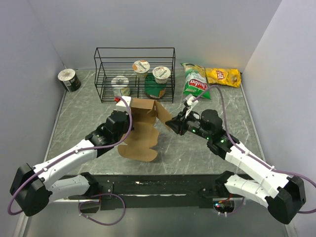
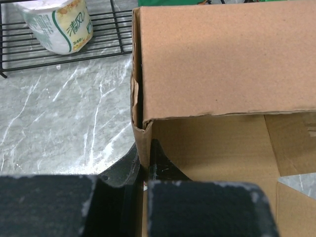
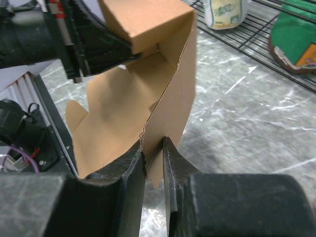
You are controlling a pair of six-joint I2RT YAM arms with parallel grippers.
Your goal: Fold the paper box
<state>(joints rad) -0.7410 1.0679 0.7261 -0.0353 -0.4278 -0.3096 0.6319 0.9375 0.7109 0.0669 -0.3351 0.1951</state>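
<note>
The grey table (image 1: 207, 148) carries a wire rack (image 1: 106, 74) along its far side. Mid-table, just near of the rack, stands the half-folded box (image 1: 140, 136). The left gripper (image 2: 143, 165) is pinched tight on its left wall, and the right gripper (image 3: 154, 148) is clamped on its right flap.

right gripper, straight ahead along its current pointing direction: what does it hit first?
The paper box: its raised side wall already stands between the fingers of the right gripper, so advancing would only run deeper along that wall. Beyond it, the left gripper looks roughly in line, though depth is unclear.
</note>
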